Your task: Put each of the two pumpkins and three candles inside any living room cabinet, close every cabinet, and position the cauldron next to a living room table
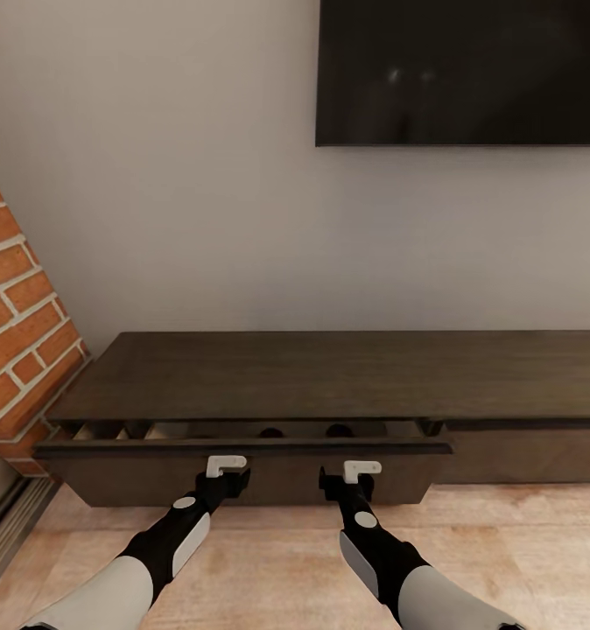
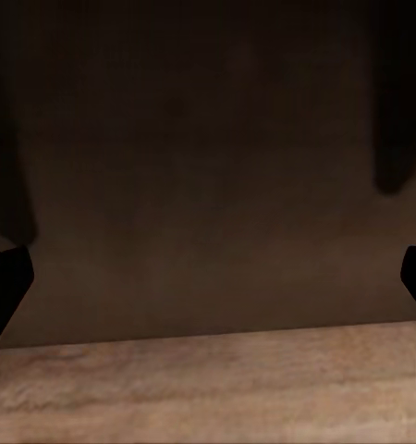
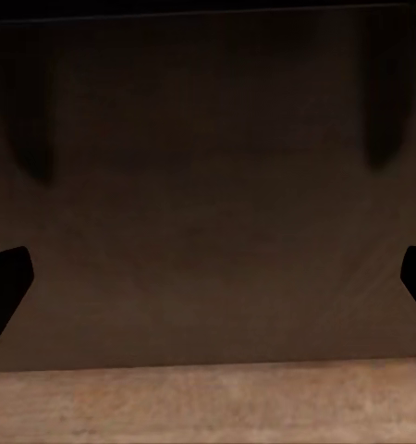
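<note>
Against the pale wall, under a dark screen (image 1: 463, 72), stands the long low cabinet (image 1: 347, 372) of dark brown wood, and its left drawer (image 1: 242, 462) is pulled out a little, so a narrow strip of the pale interior shows between the flat top and the drawer front. Inside this strip two dark rounded shapes (image 1: 339, 430) are visible, but they are too hidden to tell what they are. The left gripper (image 1: 226, 473) and the right gripper (image 1: 351, 477) both reach forward to the drawer front, side by side and a little apart from each other, and they are at the front or just before it; I cannot tell if they touch. In the left wrist view the fingers (image 2: 6, 282) stand at the two edges of the picture, so the jaws are wide apart, with the dark drawer front between them and the wooden floor (image 2: 208, 388) under it. The right wrist view shows the same: the fingers (image 3: 6, 282) far apart, holding nothing. A brick wall (image 1: 19, 324) stands to the left of the cabinet.
</note>
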